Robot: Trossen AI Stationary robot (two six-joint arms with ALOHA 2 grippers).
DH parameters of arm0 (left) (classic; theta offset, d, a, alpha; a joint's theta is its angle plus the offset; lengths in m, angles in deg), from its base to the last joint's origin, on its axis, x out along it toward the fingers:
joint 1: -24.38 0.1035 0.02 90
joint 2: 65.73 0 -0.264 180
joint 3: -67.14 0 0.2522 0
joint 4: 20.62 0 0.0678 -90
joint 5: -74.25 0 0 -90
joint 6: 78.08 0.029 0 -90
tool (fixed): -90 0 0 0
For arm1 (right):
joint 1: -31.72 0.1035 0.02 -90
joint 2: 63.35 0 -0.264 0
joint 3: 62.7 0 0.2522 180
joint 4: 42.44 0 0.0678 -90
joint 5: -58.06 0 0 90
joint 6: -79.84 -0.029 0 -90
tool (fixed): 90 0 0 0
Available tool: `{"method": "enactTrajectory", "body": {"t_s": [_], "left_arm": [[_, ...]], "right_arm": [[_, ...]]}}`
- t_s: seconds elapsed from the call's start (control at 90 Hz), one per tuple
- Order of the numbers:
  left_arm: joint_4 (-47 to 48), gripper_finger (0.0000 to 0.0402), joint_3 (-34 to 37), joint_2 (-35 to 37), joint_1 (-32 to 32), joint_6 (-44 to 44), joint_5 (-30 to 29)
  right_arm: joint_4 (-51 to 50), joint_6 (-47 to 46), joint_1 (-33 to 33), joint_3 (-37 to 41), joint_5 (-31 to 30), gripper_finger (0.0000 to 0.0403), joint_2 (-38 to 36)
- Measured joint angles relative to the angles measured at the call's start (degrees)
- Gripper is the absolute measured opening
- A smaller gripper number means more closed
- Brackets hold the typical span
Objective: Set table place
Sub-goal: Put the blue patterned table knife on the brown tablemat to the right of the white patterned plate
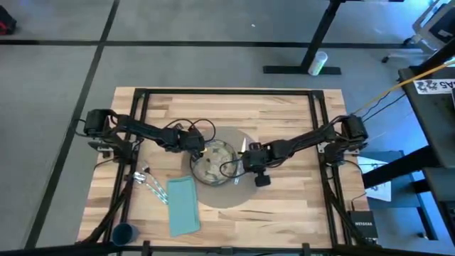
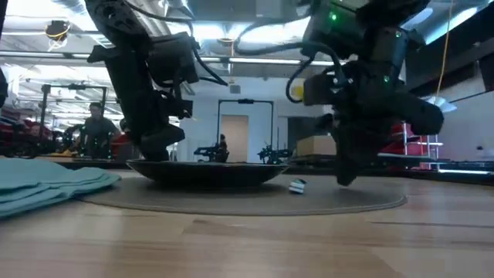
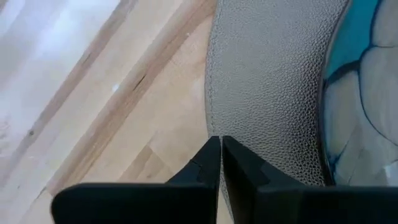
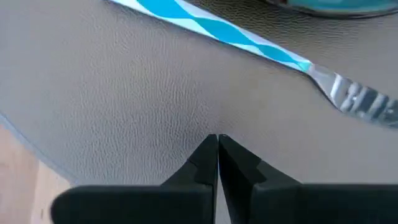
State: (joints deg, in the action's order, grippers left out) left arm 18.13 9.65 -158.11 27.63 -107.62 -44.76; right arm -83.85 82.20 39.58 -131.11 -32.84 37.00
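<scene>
Here, plate between pincers

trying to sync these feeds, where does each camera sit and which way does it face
High view: above, looking straight down on the table; shows both arms, the left gripper and right gripper flanking the plate.
Low view: at table-top height, level across the placemat into the room; both arms drop in from above.
Left wrist view: on the left arm, facing down at the placemat edge; its shut fingers show.
Right wrist view: on the right arm, facing the placemat and a fork; its shut fingers show.
Shared: every view shows the placemat.
</scene>
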Motion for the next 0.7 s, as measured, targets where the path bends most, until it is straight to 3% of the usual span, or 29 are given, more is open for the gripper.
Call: {"method": "enactTrajectory", "body": {"t_s": [0.7], "left_arm": [[1.04,0.0,-0.04,0.02,-0.02,0.0,0.23]], "right_arm": [[-12.93,-5.23,-0.02,0.13,-8.76,0.0,-2.49]]}}
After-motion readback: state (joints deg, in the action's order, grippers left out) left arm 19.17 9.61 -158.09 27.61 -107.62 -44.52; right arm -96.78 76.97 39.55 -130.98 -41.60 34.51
